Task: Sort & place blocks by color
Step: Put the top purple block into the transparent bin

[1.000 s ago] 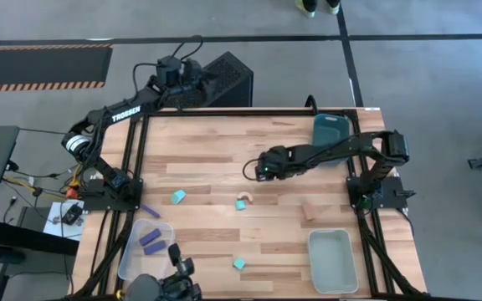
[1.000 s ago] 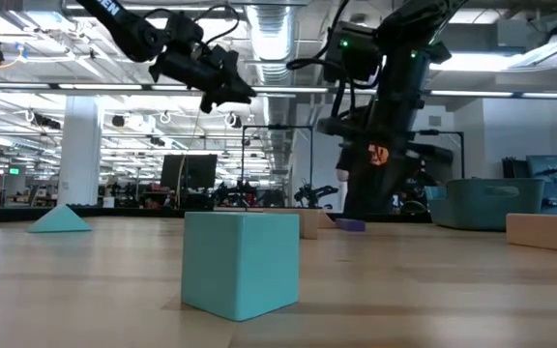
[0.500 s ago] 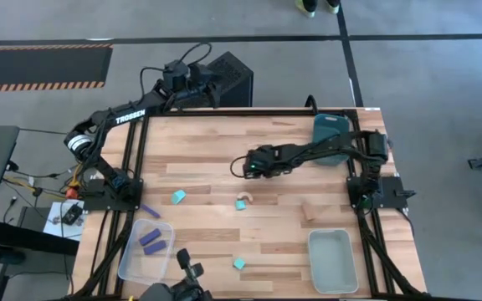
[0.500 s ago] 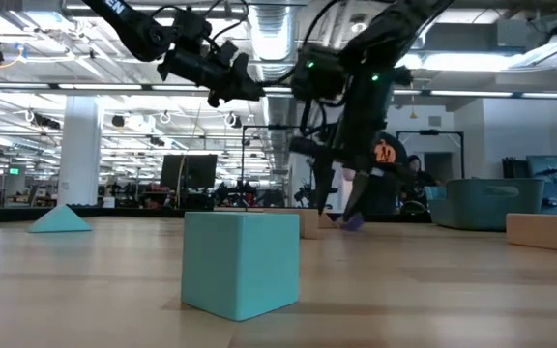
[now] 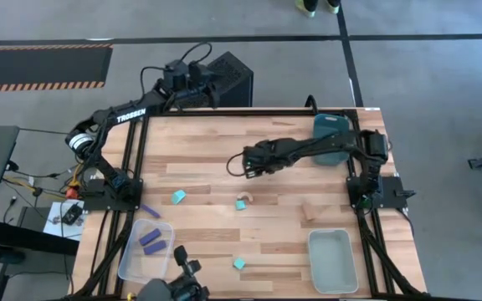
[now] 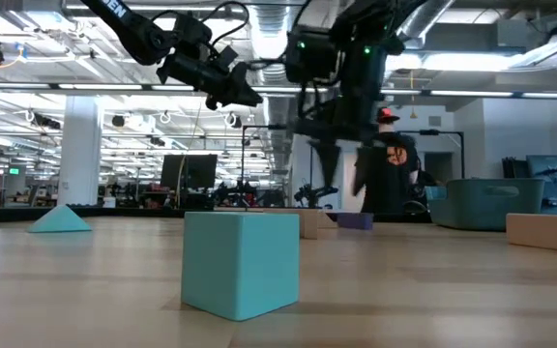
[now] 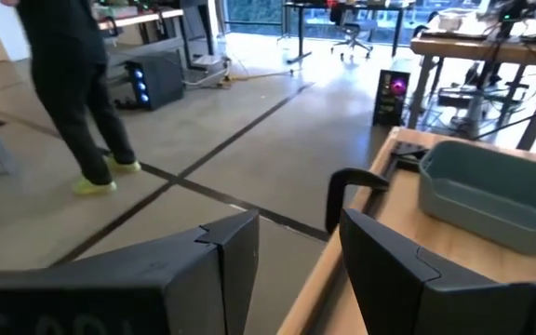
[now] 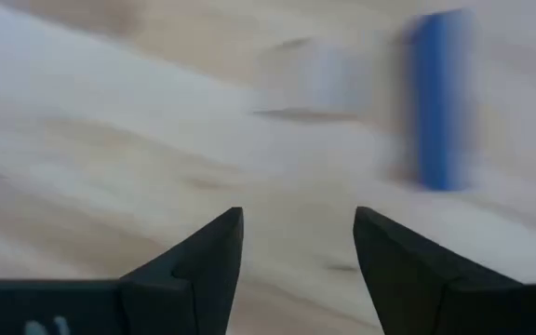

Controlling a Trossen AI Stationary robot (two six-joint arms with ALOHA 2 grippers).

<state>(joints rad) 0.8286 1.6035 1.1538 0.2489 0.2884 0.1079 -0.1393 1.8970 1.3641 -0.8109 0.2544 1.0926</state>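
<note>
1. A wooden table [image 5: 224,251] stands on a grey floor, with a person walking beyond its far edge.
2. The blocks lie scattered: a teal cube [image 5: 238,263] near the front, another [image 5: 178,196] toward the left, a tan arch [image 5: 245,200] mid-table, and purple bars [image 5: 151,240] in the clear bin [image 5: 128,257].
3. The right gripper [image 5: 243,165] hovers over the table's middle, fingers parted and empty, a blue bar [image 8: 438,98] ahead of it.
4. The left gripper [image 5: 216,94] waits spread apart and empty past the table's far edge.

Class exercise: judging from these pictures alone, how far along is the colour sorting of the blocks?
Done: two purple bars lie in the clear bin. In hand: nothing; the right gripper hangs open above the table, the left gripper open past the far edge. Left: three teal blocks, tan pieces, two purple bars outside.
</note>
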